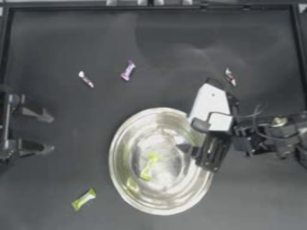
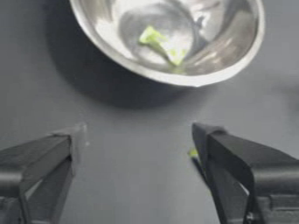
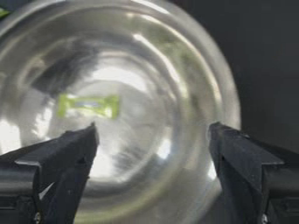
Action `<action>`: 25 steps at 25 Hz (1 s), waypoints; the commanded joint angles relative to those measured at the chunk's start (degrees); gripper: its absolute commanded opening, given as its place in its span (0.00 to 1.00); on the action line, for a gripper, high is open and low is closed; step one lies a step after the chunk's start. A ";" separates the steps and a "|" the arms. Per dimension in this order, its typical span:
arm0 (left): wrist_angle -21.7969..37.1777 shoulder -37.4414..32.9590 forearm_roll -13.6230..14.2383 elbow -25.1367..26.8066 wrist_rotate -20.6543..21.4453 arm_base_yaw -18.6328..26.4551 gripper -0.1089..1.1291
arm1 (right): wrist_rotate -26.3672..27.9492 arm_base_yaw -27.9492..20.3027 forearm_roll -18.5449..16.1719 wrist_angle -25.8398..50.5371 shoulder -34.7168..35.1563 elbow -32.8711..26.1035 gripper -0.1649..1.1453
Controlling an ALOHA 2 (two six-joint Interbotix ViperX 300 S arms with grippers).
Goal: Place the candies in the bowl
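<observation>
The silver bowl [image 1: 123,148] sits at the table's centre front, and one yellow-green candy [image 1: 148,167] lies inside it. My right gripper [image 1: 203,155] hovers over the bowl's right side, open and empty; its wrist view shows that candy [image 3: 88,106] below, inside the bowl [image 3: 227,96]. A second yellow-green candy [image 1: 83,199] lies on the table left of the bowl. Farther back lie a purple-pink candy [image 1: 127,70] and two white-and-red ones [image 1: 85,79] [image 1: 230,77]. My left gripper [image 1: 45,131] rests open at the left edge, facing the bowl [image 2: 175,78].
The right arm and its white wrist block [image 1: 210,105] cover the bowl's right rim. In the left wrist view a green speck of candy [image 2: 192,152] peeks out beside one finger. Dark table frame rails run along the back and sides.
</observation>
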 commanded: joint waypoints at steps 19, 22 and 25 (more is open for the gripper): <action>16.17 18.54 21.18 -13.36 -38.67 -19.07 0.88 | 0.18 3.25 -0.53 13.71 -18.02 5.63 0.90; 16.26 21.09 21.53 -14.41 -42.36 -21.45 0.83 | 0.09 3.25 -0.18 13.62 -18.98 6.50 0.90; 16.26 23.91 21.45 -15.38 -45.00 -23.55 0.81 | 0.18 3.60 0.35 13.71 -19.69 7.21 0.90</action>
